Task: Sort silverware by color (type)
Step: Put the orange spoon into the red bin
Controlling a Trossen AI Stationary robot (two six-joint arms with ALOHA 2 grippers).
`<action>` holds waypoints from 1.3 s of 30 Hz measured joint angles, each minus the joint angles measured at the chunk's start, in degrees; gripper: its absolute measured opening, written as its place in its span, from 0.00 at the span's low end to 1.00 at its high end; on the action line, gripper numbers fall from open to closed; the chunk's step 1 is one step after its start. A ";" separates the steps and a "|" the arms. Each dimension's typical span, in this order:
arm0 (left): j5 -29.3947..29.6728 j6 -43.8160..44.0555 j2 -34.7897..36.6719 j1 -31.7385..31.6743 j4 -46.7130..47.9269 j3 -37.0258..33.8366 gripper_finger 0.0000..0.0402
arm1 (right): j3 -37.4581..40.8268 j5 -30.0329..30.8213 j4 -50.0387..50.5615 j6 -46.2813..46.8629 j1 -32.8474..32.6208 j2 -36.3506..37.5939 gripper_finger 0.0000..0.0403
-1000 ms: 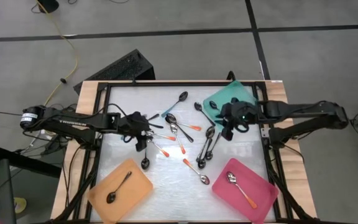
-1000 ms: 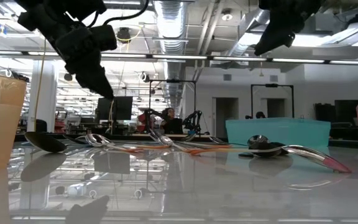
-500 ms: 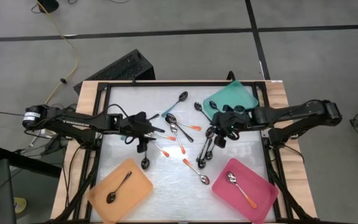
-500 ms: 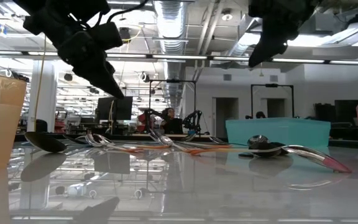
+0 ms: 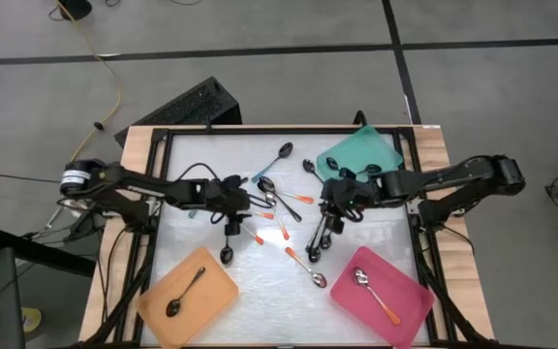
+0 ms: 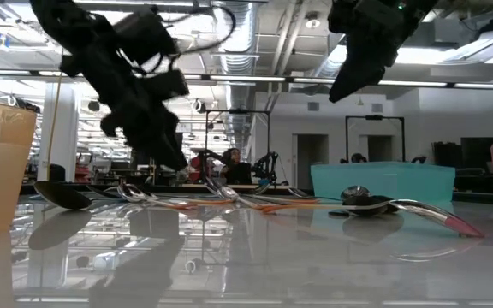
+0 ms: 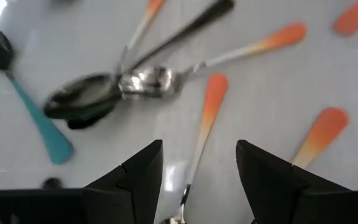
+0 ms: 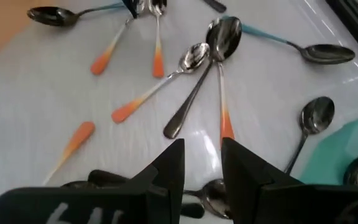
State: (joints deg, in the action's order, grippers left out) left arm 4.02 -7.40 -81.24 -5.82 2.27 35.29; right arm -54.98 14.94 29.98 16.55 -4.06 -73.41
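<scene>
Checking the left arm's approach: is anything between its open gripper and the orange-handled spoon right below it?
Nothing visible. The left gripper hangs open directly over the orange-handled metal spoon, whose handle shows clear between the dark fingers; neighbouring spoons lie beside it.

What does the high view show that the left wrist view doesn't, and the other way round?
Only the high view shows the orange tray, pink tray and teal tray, both arms, and the right tool above the spoon pile. Only the left wrist view shows the left tool with its jaws open, straddling an orange-handled spoon from above. Both show the spoon cluster at mid-table, including a teal-handled spoon.
</scene>
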 joint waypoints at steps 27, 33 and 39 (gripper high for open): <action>-3.68 4.94 -11.01 -3.83 -2.46 -0.03 0.01 | 0.07 0.06 -4.09 0.56 -0.85 0.59 0.28; -3.57 7.80 -6.72 -3.91 -3.58 -0.26 0.00 | 0.07 0.12 -7.84 -0.38 -1.22 1.03 0.28; -2.59 9.82 1.69 -3.87 -3.99 -0.20 0.00 | 0.07 0.15 -12.63 -1.90 -1.89 3.08 0.28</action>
State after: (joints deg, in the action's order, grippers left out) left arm 1.43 2.43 -79.55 -9.69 -1.73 35.09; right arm -54.91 15.09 17.36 14.65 -5.95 -70.33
